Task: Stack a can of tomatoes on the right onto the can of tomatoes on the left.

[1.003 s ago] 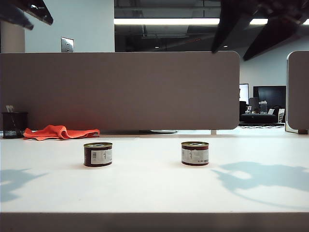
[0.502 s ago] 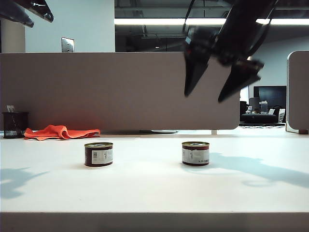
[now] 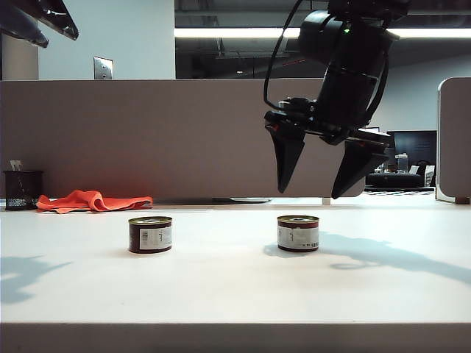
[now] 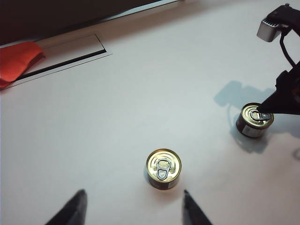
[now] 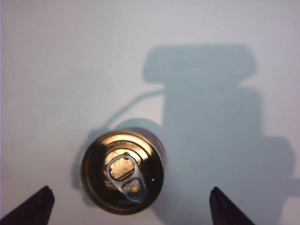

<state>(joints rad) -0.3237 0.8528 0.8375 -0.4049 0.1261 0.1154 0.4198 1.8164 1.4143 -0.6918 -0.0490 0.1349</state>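
I see the right can [image 3: 298,233] standing upright on the white table [image 3: 235,294], pull-tab lid facing up, level with the left can [image 3: 150,234] and well apart from it. My right gripper [image 3: 321,173] hangs above the right can, fingers spread wide and holding nothing, not touching it. My left gripper [image 3: 40,18] sits high to the left of the left can, jaws apart, empty. Beyond the left can lies an orange cloth [image 3: 92,201].

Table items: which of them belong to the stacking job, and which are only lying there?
Job: right can, left can, open right gripper above the right can, open left gripper raised at far left.
Lying about: orange cloth, black mesh cup.
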